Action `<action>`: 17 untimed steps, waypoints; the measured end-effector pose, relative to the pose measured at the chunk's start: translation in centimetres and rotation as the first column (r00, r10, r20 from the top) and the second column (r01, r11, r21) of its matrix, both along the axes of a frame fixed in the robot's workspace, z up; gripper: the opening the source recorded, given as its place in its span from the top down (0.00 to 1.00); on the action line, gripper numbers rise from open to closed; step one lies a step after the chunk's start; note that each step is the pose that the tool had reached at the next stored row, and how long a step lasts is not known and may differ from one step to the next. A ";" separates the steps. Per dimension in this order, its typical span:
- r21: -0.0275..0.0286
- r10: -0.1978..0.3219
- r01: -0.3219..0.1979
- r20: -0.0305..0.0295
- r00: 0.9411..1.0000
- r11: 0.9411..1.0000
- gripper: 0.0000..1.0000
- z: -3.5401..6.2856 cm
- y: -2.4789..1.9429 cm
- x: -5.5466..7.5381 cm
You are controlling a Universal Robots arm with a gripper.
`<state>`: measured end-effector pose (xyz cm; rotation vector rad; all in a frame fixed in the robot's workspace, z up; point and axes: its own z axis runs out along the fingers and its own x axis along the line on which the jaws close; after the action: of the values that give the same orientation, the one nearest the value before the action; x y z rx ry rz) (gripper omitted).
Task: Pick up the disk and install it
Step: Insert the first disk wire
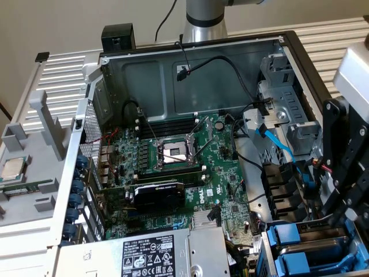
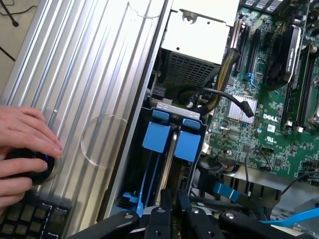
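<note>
Disk, the silver metal drive in its bright blue plastic carrier [image 2: 188, 145], stands in the open grey computer case's [image 1: 190, 75] corner bay beside a second blue carrier [image 2: 157, 137]. My gripper [image 2: 173, 211] hangs just above, fingers nearly together on nothing visible. Installation looks done, but I can't tell if it's fully seated.

- "DELL" in white print on the green motherboard [image 2: 271, 118], wrist view.
- Green logo on the black graphics card [image 1: 158, 193], lower centre: too small to read.
- Black-and-white label on the power-supply box [image 1: 151, 257], bottom edge: certification symbols, print illegible.
</note>
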<state>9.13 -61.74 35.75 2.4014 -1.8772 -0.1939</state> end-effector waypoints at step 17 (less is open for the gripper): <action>-0.070 -0.053 0.053 0.004 0.999 0.996 0.83 0.00 1.19 -0.2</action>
<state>8.94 -60.56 35.75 2.3092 -1.9167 -0.1274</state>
